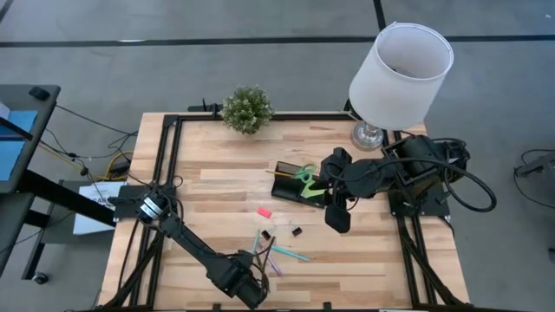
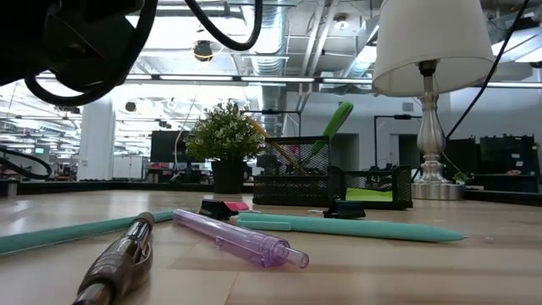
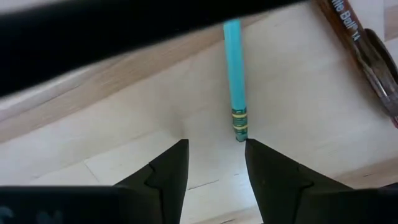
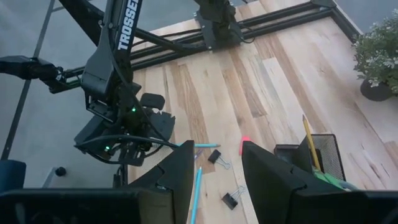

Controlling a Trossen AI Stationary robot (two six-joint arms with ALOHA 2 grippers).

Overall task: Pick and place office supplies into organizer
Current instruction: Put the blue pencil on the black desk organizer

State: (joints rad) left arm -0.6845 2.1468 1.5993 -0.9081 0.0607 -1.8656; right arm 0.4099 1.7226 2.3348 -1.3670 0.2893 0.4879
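Left gripper (image 3: 214, 163) low at near table edge, jaws parted, empty, teal pen (image 3: 234, 74) end just ahead; right gripper (image 4: 216, 168) raised beside organizer (image 1: 297, 184), jaws apart, empty

Small potted green plant (image 1: 247, 110) set at the table's (image 1: 217, 186) far edge, white-shaded lamp (image 1: 400, 65) stood at its far right corner

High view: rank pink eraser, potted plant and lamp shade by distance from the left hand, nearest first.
From the left hand, at the table's near edge:
1. Pink eraser, mid-table, just beyond the pens.
2. Potted plant, at the far edge.
3. Lamp shade, over the far right corner.
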